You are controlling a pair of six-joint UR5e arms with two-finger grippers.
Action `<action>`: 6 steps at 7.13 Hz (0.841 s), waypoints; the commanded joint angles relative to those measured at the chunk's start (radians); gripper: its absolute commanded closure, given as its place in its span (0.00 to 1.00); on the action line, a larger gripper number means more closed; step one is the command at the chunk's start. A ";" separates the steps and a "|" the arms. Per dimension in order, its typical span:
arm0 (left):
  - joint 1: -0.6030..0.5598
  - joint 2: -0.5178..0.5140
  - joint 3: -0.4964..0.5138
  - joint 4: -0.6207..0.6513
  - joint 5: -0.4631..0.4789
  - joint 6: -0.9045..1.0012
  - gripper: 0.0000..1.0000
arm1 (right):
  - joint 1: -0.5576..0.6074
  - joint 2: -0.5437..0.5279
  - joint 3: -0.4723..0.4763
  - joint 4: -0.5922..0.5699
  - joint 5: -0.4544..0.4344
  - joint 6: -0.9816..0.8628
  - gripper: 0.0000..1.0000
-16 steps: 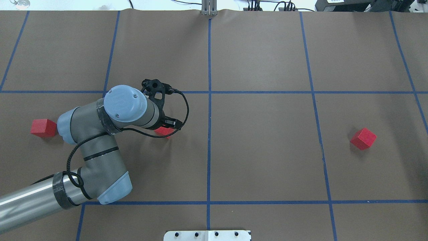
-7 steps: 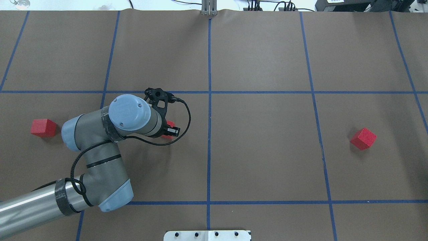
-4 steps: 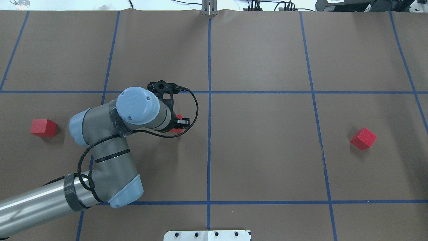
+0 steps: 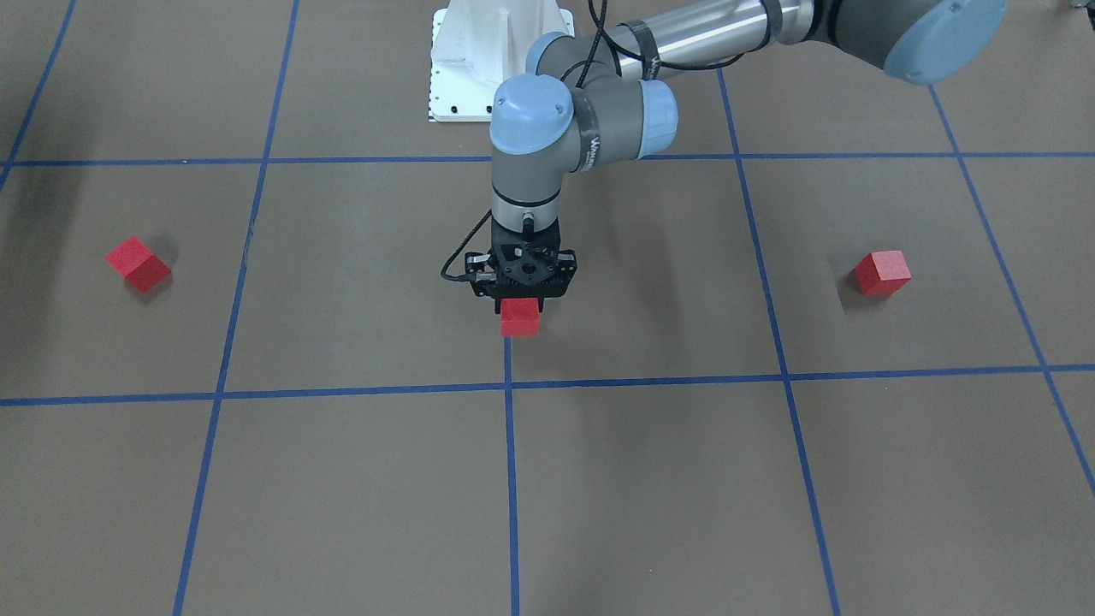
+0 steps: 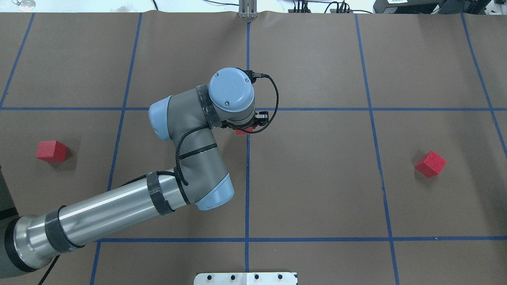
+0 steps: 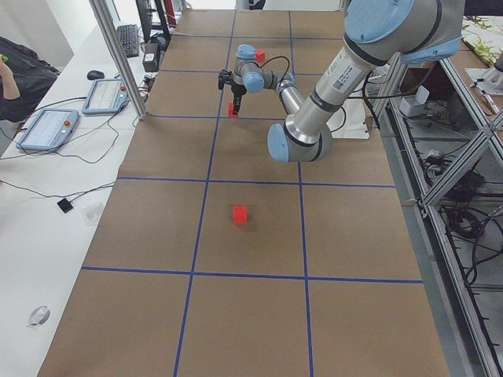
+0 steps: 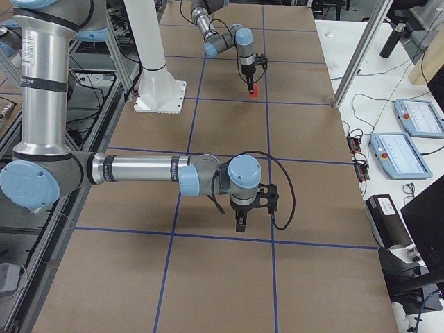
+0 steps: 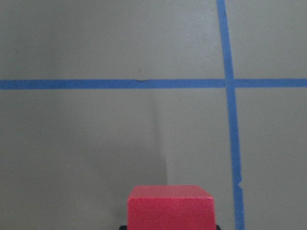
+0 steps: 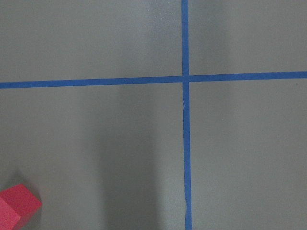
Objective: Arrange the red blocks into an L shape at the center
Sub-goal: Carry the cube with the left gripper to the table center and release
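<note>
My left gripper is shut on one red block, held just on the robot's side of the center crossing. From overhead the same red block peeks out under the wrist, close to the center. In the left wrist view the block sits at the bottom edge, with the crossing ahead of it. A second red block lies far left and a third far right. My right gripper hangs over the table; I cannot tell whether it is open or shut.
The white robot base plate sits at the near table edge. Blue tape lines grid the brown surface. Two tablets and a metal post stand along the far side.
The left arm has swung right and away from the robot, carrying the red block from the left-middle cell to the middle tape line. The other two blocks have not moved.
</note>
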 commanded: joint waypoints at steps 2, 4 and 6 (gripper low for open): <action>-0.029 -0.045 0.131 -0.047 0.002 0.002 1.00 | 0.000 0.001 -0.003 0.000 -0.002 0.000 0.01; -0.032 -0.052 0.170 -0.109 0.008 0.001 1.00 | 0.000 0.001 -0.004 0.000 -0.003 -0.002 0.01; -0.031 -0.080 0.200 -0.107 0.006 -0.010 1.00 | 0.000 0.001 -0.004 0.000 -0.005 -0.002 0.01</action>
